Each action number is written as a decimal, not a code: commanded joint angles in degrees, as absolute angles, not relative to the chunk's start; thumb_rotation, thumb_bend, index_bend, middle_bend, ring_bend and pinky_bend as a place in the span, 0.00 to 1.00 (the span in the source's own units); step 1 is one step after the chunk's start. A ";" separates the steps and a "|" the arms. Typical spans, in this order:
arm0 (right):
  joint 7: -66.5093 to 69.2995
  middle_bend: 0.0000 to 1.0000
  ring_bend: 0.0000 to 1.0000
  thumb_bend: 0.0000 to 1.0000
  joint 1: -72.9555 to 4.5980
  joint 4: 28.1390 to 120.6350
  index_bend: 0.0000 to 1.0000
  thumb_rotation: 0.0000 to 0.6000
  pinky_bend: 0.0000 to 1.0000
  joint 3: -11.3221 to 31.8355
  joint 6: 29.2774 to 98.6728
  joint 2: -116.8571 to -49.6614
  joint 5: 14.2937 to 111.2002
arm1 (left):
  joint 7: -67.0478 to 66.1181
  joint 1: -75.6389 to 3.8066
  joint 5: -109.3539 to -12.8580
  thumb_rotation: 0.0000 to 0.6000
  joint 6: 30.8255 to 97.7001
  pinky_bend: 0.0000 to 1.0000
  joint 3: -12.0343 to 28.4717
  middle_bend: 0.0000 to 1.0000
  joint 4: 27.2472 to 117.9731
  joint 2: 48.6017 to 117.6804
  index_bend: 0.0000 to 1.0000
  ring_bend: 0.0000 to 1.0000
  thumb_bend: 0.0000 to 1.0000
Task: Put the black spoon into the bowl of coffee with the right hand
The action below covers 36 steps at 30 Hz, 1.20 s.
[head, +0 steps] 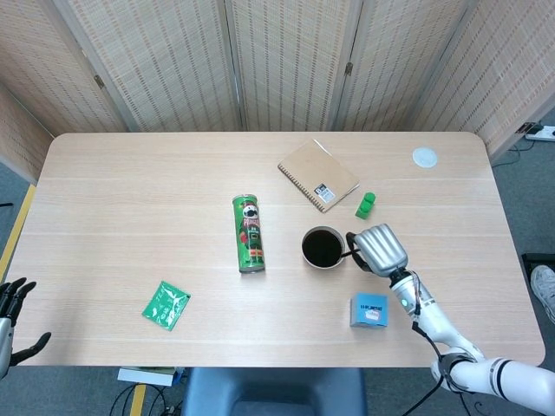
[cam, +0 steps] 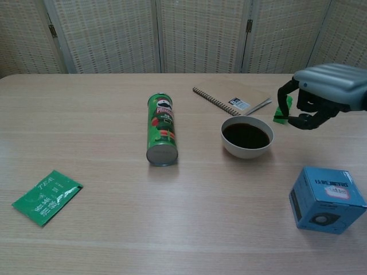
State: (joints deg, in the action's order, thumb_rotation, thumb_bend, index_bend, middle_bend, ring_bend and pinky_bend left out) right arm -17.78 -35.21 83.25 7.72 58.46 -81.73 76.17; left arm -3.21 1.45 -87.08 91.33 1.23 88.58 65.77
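**Black spoon held above the counter beside the bowl of coffee**

The black spoon is pinched in the curled fingers of the right robot hand, which is raised off the counter just to the right of the bowl of coffee. In the head view the spoon's dark handle is seen at the bowl's right rim; whether it touches the rim cannot be told. The bowl is white and filled with dark coffee.

A green toy block is seen just behind the right robot hand, partly hidden by it in the chest view. A blue box is placed near the counter's front edge, in front of that hand. A spiral notebook lies behind the bowl. A green crisp tube is laid on its side left of the bowl. A green tea sachet lies well apart at the front left. A small white disc is seen at the far right corner.

The left robot hand is seen off the counter's left front corner, fingers spread, holding nothing.
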 commanded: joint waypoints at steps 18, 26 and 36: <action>-0.40 1.00 1.00 0.45 -41.45 70.85 0.74 1.00 1.00 14.23 54.48 -98.24 71.94 | -3.46 1.77 -86.81 1.00 91.48 0.17 1.26 0.14 89.62 64.75 0.17 0.12 0.23; 8.90 1.00 1.00 0.45 -42.76 66.02 0.74 1.00 1.00 15.93 52.13 -102.31 70.92 | -3.79 1.82 -86.41 1.00 91.34 0.17 1.38 0.14 89.92 64.54 0.17 0.12 0.23; 17.85 1.00 1.00 0.45 -43.04 61.74 0.74 1.00 1.00 15.61 50.21 -104.53 72.01 | -4.23 1.83 -86.29 1.00 91.11 0.17 1.32 0.14 90.24 64.43 0.17 0.12 0.23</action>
State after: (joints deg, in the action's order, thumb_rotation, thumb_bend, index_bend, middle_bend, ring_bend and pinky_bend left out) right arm 16.86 -43.02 62.49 15.82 50.50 -104.11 71.57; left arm -4.24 1.83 -86.29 91.11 1.33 90.24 64.43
